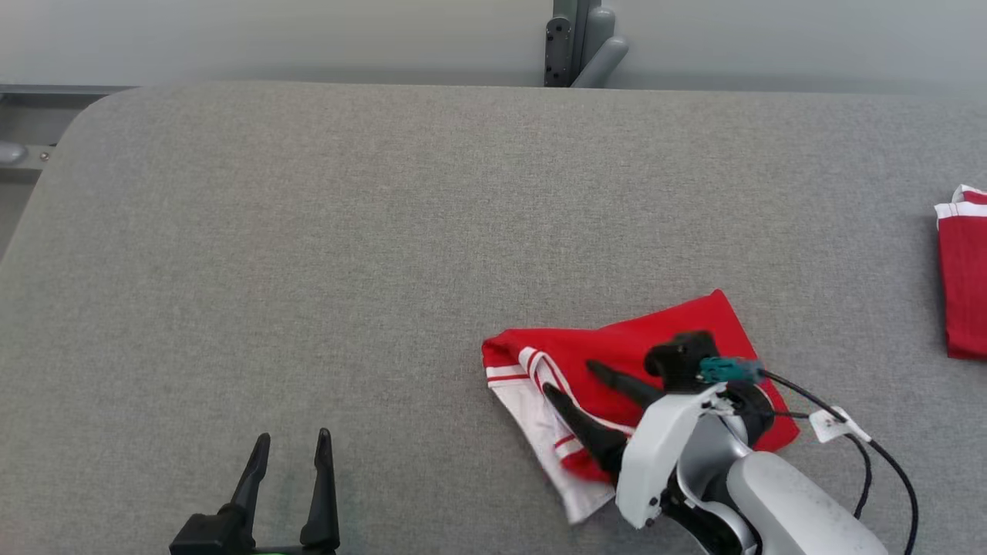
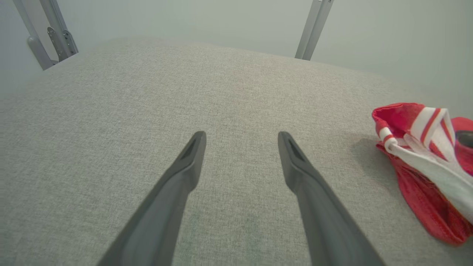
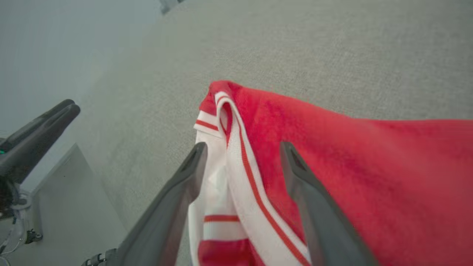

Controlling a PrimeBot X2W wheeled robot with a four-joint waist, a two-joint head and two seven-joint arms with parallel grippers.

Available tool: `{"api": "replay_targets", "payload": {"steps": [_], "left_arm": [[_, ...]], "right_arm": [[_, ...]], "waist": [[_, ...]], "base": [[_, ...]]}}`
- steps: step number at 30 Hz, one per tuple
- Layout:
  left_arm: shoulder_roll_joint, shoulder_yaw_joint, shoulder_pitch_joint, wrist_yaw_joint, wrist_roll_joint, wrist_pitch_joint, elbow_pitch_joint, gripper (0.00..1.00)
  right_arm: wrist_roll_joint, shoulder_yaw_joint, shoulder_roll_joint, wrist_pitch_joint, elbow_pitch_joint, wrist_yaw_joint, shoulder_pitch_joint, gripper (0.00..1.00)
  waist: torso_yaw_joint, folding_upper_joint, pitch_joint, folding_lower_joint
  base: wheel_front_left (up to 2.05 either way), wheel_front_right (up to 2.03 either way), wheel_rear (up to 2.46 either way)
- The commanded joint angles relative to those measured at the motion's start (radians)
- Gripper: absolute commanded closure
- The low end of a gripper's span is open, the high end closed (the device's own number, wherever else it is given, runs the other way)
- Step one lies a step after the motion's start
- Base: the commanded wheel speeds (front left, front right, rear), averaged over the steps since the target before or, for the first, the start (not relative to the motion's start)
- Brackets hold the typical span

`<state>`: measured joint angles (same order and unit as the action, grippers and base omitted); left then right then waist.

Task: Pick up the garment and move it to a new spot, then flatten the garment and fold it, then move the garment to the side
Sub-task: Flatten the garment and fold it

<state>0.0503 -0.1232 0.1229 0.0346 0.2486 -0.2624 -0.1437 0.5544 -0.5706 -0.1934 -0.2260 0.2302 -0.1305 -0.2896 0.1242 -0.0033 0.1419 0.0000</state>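
The garment, red with white striped trim, is seen lying in a loose, partly folded heap on the tabletop, towards the near right of the head view. Its white trim is turned to the left and near side, and its red body is spread to the right.

The right end effector is placed directly over the garment, its fingers pointed leftward across the cloth. In the right wrist view the fingers of this end effector are seen spread wide apart, with the striped trim lying between and beneath them; nothing is gripped. Whether the fingertips are touching the cloth cannot be told. A black cable with a white tag is run from the wrist.

The left end effector is found at the lower left, well apart from the garment, over bare tabletop. Its fingers are likewise spread wide, and nothing is held between them. In the left wrist view the garment is seen at the right edge.

A second red cloth is laid at the far right edge of the tabletop. A grey post is seen behind the far edge.
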Motion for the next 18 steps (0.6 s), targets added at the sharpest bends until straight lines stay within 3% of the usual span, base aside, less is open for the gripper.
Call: {"api": "replay_targets", "payload": {"steps": [1,10,14,18], "left_arm": [[0.001,0.008,0.013,0.001,0.004,-0.003,-0.005,0.0],[0.001,0.026,0.031,0.002,0.005,-0.003,-0.004,0.0],[0.001,0.03,0.036,0.003,0.003,-0.003,0.001,0.0],[0.001,0.038,0.045,0.0,-0.02,-0.003,0.022,0.0]], "right_arm": [[-0.001,0.01,-0.007,0.02,-0.022,0.0,0.021,0.0],[-0.108,0.26,-0.059,0.286,-0.178,0.0,0.131,0.0],[-0.225,0.38,-0.082,0.412,-0.14,0.0,0.194,0.0],[-0.344,0.515,-0.056,0.488,-0.055,0.0,0.255,0.0]], "waist": [[-0.004,0.0033,-0.008,0.0],[-0.031,0.0033,-0.036,0.0],[-0.04,0.0033,-0.053,0.0],[-0.047,0.0033,-0.08,0.0]], "base": [[0.0,0.0,0.0],[0.0,0.0,0.0],[0.0,0.0,0.0],[0.0,0.0,0.0]]}}
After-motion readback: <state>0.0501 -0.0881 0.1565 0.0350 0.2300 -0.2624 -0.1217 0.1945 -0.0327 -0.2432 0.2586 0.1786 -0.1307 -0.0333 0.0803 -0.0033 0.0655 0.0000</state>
